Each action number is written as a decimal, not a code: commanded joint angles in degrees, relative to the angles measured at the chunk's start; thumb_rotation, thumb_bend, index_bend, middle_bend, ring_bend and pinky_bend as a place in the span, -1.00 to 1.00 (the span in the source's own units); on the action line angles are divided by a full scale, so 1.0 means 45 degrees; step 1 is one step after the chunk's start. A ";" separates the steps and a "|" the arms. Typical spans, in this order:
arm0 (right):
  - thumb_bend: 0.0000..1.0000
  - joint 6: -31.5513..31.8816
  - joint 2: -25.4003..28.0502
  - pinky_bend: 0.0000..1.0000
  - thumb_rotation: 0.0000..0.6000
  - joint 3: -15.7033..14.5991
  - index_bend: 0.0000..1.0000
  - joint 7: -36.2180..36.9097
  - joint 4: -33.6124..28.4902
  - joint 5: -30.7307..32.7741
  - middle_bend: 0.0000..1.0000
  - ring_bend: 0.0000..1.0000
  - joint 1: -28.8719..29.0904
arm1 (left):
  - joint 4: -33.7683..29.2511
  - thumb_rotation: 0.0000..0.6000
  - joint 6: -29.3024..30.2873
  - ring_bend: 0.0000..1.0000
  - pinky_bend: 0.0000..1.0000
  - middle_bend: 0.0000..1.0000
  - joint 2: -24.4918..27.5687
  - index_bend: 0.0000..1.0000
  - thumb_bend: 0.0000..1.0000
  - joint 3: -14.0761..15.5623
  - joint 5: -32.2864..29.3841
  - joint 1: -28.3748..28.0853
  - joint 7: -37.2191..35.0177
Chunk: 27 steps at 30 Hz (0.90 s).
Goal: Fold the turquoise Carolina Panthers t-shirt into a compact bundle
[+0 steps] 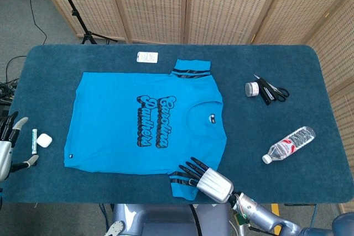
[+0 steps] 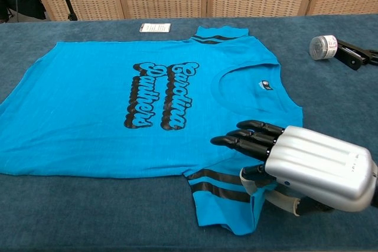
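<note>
The shirt (image 1: 146, 122) lies flat across the middle of the table (image 1: 310, 81). The right hand (image 2: 295, 160) pinches its near sleeve. The left hand (image 1: 8, 147) waits wide open, far left. That thin pinch could slip, dropping the sleeve.
</note>
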 commanded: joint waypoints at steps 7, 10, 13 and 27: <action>0.13 0.0505 0.0104 -1.00 1.00 -0.0240 0.10 0.0662 0.0239 -0.0259 -0.96 -1.00 0.0070 | 0.0098 1.00 -0.0052 -1.00 -1.00 -1.00 -0.0080 -1.00 -1.00 0.0015 -0.0005 -0.0025 0.0074; 0.05 0.0654 0.0140 -1.00 1.00 -0.0286 0.14 0.0966 0.0342 -0.0308 -0.96 -1.00 0.0102 | 0.0241 1.00 -0.0050 -1.00 -1.00 -1.00 -0.0185 -1.00 -1.00 0.0049 0.0087 -0.0051 0.0106; 0.02 0.0814 0.0178 -1.00 1.00 -0.0407 0.16 0.1357 0.0563 -0.0431 -0.96 -1.00 0.0158 | 0.0722 1.00 0.0054 -1.00 -1.00 -1.00 -0.0468 -1.00 -1.00 0.0143 0.0416 -0.0094 -0.0040; 0.02 0.1698 0.0301 -1.00 1.00 -0.0985 0.16 0.2386 0.1301 -0.1077 -0.96 -1.00 0.0160 | 0.3555 1.00 0.0692 -1.00 -1.00 -1.00 -0.1848 -1.00 -1.00 0.0822 0.1925 -0.0174 -0.2096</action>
